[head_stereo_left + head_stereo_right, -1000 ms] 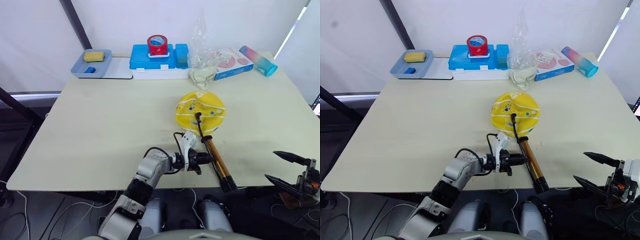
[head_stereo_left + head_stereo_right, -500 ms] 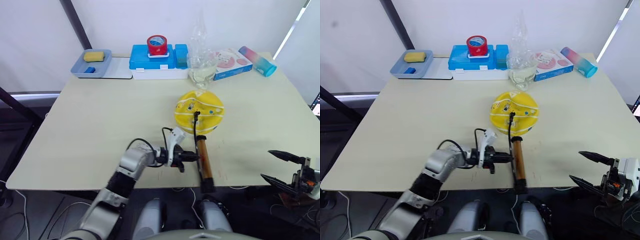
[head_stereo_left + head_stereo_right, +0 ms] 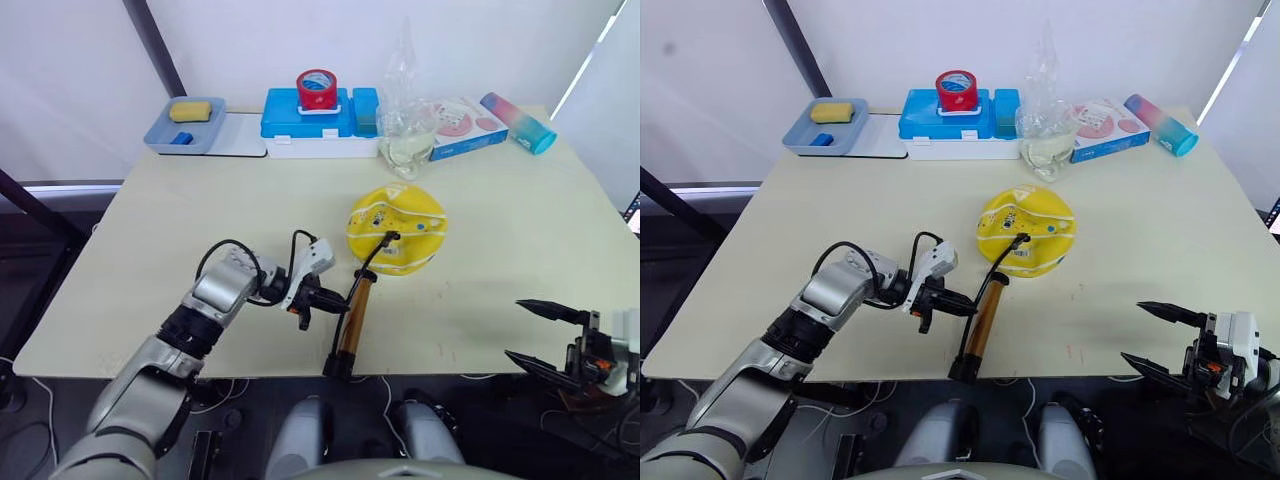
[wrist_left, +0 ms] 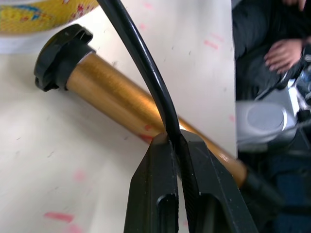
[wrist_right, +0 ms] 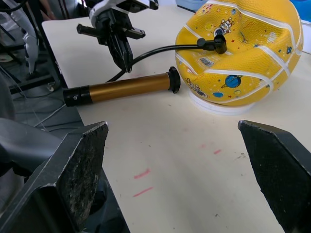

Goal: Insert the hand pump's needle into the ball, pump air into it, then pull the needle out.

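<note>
The pump (image 3: 351,320) lies lengthwise toward the ball (image 3: 397,229), needle (image 5: 219,44) seated; left claw (image 3: 322,305) pinches its hose (image 4: 146,73) alongside, right claw (image 3: 541,335) spread, well apart.

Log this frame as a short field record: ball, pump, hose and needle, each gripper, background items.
ball: yellow ball, dented, mid-table on a white ring
hand pump: hand pump lying flat, handle end over the near table edge
hose: hose runs from pump to ball
needle: needle fitting at the ball's top
left gripper: left gripper, jaws shut on the hose
right gripper: right gripper, open, off the table edge
background: tape roll on blue box
</note>
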Robot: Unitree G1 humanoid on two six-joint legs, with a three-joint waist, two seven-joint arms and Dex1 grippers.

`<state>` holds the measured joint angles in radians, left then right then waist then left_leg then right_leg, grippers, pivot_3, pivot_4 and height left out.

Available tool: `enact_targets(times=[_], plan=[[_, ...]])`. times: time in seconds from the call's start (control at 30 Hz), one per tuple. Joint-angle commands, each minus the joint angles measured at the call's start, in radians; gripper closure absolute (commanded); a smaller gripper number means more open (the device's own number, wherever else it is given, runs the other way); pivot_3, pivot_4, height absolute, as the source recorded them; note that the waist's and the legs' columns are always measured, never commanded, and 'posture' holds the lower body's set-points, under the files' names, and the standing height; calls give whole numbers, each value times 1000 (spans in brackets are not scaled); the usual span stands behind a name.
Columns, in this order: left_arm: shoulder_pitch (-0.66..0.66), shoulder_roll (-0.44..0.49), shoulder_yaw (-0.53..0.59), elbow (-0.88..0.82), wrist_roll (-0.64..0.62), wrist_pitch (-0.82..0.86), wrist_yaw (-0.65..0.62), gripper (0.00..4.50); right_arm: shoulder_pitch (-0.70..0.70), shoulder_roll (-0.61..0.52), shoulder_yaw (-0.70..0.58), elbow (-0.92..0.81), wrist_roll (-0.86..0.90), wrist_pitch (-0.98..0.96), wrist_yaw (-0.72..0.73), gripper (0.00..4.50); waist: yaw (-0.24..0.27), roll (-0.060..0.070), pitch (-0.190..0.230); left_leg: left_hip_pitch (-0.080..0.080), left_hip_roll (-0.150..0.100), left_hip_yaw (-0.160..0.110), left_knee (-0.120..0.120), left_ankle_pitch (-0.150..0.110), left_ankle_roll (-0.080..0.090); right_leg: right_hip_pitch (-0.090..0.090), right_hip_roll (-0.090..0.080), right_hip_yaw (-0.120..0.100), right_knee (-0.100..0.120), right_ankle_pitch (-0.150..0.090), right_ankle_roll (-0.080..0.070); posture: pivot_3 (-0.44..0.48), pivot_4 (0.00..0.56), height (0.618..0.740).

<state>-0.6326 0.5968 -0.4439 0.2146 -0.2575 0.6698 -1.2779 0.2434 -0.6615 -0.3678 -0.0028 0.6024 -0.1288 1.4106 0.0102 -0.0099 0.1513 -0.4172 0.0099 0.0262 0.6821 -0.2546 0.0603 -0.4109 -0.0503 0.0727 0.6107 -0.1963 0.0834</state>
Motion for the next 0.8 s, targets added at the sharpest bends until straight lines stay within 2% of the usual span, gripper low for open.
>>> enact_targets(times=[0.03, 0.1, 0.2, 0.23, 0.27, 0.33, 0.47, 0.57, 0.67, 0.8], plan=[[-37, 3, 11, 41, 20, -48, -38, 4424, -15, -3, -5, -21, 21, -5, 4, 0, 0, 0, 0, 0, 0, 0, 0, 0, 0, 0, 0, 0, 0, 0, 0, 0, 150, 739], [-42, 2, 15, 56, 26, -61, -48, 4424, -18, -2, -2, -22, 20, -4, 4, 0, 0, 0, 0, 0, 0, 0, 0, 0, 0, 0, 0, 0, 0, 0, 0, 0, 150, 739], [-36, 13, 31, 39, 23, -67, -58, 3516, -29, -1, 5, -12, 16, -7, 8, 0, 1, 0, 0, 0, 0, 0, 0, 0, 0, 0, 0, 0, 0, 0, 0, 0, 150, 739], [-30, 20, 36, 21, 19, -61, -62, 3113, -32, -1, 7, -8, 15, -8, 9, 0, 1, 0, 0, 0, 0, 0, 0, 0, 0, 0, 0, 0, 0, 0, 0, 0, 150, 739], [-22, 28, 41, 0, 11, -53, -69, 2352, -35, -1, 8, -5, 14, -10, 10, 0, 1, 0, 0, 0, 0, 0, 0, 0, 0, 0, 0, 0, 0, 0, 0, 0, 150, 739], [5, 52, 62, -68, -21, -16, -86, 2194, -36, 1, 10, -1, 12, -13, 11, 0, -1, 0, 0, 0, 0, 0, 0, 0, 0, 0, 0, 0, 1, 0, 0, 0, 150, 739], [86, 136, 111, -263, -105, 89, -110, 167, -40, 1, 12, 16, 8, -23, 14, 0, -8, 0, 0, 0, 1, 1, 0, 0, 0, -1, 0, 0, 1, 0, 0, 0, 150, 739], [123, 148, 138, -350, -154, 161, -81, 51, -43, 4, 14, 24, 5, -30, 14, 0, -8, 0, 0, 0, 2, 1, 0, 0, 0, 0, 0, 0, 2, 0, 0, 0, 150, 739], [141, 114, 173, -394, -209, 242, -22, 51, -46, 7, 18, 27, 3, -33, 12, 0, -5, 0, 1, 1, 1, 1, 3, 0, 0, 0, -1, 0, 4, 0, 0, 0, 150, 739], [157, 65, 166, -442, -220, 313, 83, 51, -51, 8, 22, 29, 3, -37, 12, 0, -5, 0, 1, 2, 1, 1, 3, 0, 0, -1, -1, 0, 9, -3, 0, 0, 150, 739]])
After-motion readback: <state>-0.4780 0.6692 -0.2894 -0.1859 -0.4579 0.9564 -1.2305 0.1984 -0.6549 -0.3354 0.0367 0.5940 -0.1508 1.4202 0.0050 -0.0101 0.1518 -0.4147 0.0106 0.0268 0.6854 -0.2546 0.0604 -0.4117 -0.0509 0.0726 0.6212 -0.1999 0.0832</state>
